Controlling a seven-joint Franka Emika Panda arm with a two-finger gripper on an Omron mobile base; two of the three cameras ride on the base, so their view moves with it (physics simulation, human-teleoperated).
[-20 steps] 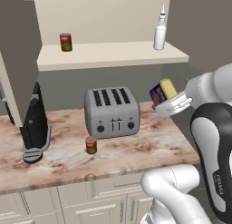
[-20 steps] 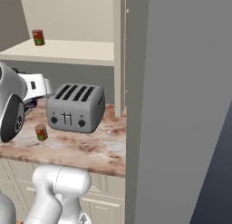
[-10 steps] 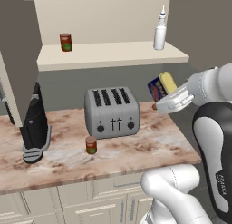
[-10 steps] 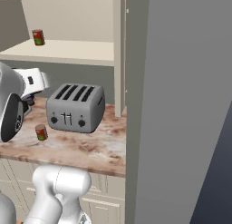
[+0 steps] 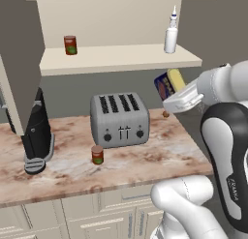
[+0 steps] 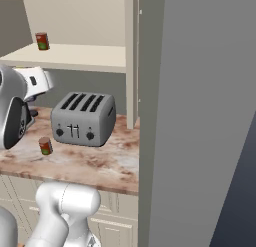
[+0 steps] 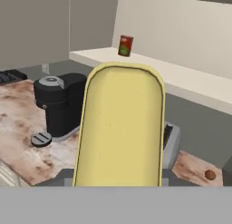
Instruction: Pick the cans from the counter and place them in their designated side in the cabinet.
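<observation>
Right now my hand (image 5: pixel 170 90) is clamped on the blue can with the yellow top (image 5: pixel 168 83), holding it tilted in the air above the right end of the table (image 5: pixel 145 160) and below the cabinet shelf (image 5: pixel 121 58). In the hand view the can's yellow end (image 7: pixel 120 123) sits right in front of me. Just below and beyond the can, a small brown round thing (image 5: pixel 165 114) lies on the marbled stone. Next out, to the left of my hand, stands the grey four-slot toaster (image 5: pixel 119 119), and in front of it, on the table, the red-brown can with the green label (image 5: pixel 97 155). Farther left is a black coffee machine (image 5: pixel 37 136). Above my hand, a white squeeze bottle (image 5: pixel 171 31) stands on the right end of the shelf. Farthest off, a second red-brown can (image 5: pixel 70 45) stands upright on the shelf's left part.
</observation>
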